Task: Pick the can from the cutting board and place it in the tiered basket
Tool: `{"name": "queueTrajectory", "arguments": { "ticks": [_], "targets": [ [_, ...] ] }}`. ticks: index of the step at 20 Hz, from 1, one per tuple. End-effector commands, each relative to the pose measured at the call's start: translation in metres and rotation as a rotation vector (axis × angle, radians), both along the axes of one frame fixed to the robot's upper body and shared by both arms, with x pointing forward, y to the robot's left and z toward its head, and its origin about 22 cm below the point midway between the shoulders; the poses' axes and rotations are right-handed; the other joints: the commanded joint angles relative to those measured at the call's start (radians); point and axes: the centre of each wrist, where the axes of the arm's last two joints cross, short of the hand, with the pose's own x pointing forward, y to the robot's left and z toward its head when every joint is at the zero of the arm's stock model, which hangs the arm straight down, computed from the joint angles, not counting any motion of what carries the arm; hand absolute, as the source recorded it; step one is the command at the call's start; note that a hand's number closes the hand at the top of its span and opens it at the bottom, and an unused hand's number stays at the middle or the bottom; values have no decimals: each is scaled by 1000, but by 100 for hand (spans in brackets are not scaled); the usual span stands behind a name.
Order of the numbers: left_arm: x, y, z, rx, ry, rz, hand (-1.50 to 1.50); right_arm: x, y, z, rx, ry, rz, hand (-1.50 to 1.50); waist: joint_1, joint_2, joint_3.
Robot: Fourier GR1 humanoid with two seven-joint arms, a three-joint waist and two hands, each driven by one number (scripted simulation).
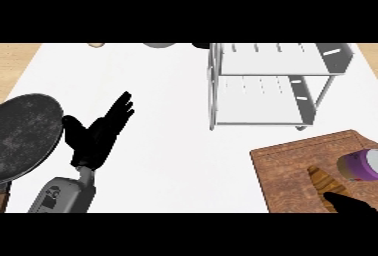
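A purple and grey can [359,164] stands upright at the right edge of a brown wooden cutting board [295,170] at the lower right. Only the fingertips of my right hand [351,203] show, at the board's near edge, below the can and apart from it. The white tiered basket [273,85] stands behind the board at the upper right, its shelves bare. At the left my left hand [100,132] rests open, fingers straight and pointing up, holding nothing.
A dark round pan [26,135] lies at the left edge, close beside my left hand. An orange-brown striped object [326,182] lies on the board near my right hand. Small objects [159,44] sit along the counter's far edge.
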Motion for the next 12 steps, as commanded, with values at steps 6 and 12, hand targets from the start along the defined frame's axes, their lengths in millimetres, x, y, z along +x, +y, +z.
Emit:
{"name": "queueTrajectory", "arguments": {
  "ticks": [6,12],
  "targets": [
    [13,0,-15,2,22,46,0,37,26,-21,50,138,-33,-150,-32,-5,2],
    [-2,3,2,-2,-1,37,0,36,7,-26,-3,111,-100,-150,-30,-8,3]
  ]
}}
